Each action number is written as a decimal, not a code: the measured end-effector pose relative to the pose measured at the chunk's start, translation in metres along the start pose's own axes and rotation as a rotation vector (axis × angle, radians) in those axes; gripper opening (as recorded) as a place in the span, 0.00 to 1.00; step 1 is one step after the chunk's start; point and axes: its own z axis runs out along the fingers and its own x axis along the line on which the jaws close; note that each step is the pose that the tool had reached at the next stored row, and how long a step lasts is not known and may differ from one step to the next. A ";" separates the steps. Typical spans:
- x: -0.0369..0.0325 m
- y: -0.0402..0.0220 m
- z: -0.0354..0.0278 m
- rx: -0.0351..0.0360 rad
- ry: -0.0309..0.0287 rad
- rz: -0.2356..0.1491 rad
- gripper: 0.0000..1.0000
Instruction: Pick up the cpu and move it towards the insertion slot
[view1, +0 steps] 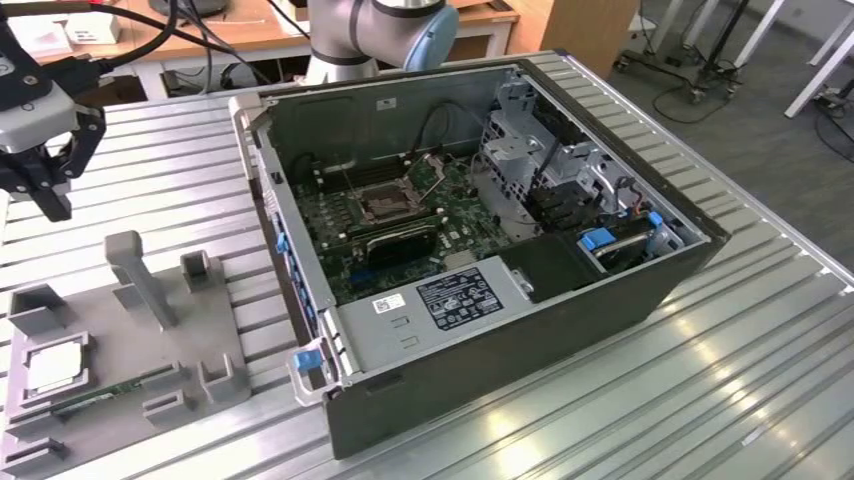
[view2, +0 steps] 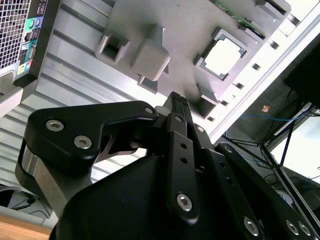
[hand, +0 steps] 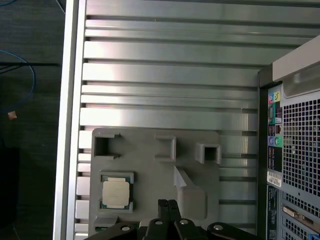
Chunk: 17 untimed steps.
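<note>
The cpu (view1: 54, 368) (view2: 223, 55) (hand: 116, 192), a small square chip with a pale metal top, lies flat in a recess of the grey tray (view1: 160, 340) (hand: 150, 165) at the exterior view's lower left. My gripper (view1: 56, 208) (view2: 177, 97) (hand: 167, 202) hangs well above the table beyond the tray, its black fingers pressed together with nothing between them. It is clear of the cpu. The insertion slot (view1: 387, 203), a metal-framed socket with a dark centre, sits on the green circuit board (view1: 400, 240) inside the open computer case.
The open computer case (view1: 534, 330) lies on the ribbed metal table (view1: 694, 380); its rear port panel (hand: 300, 150) borders the tray area. A tall grey post (view1: 140, 275) rises from the tray, and a green memory stick (view1: 100, 395) lies next to the cpu. The table's edge (hand: 70, 100) runs close by.
</note>
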 end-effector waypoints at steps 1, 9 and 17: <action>0.0010 0.0000 0.0001 0.0000 -0.0001 0.000 0.11; 0.0149 0.0002 0.0007 0.0000 0.0000 0.000 0.11; 0.0361 0.0006 0.0020 0.0000 -0.0001 0.000 0.11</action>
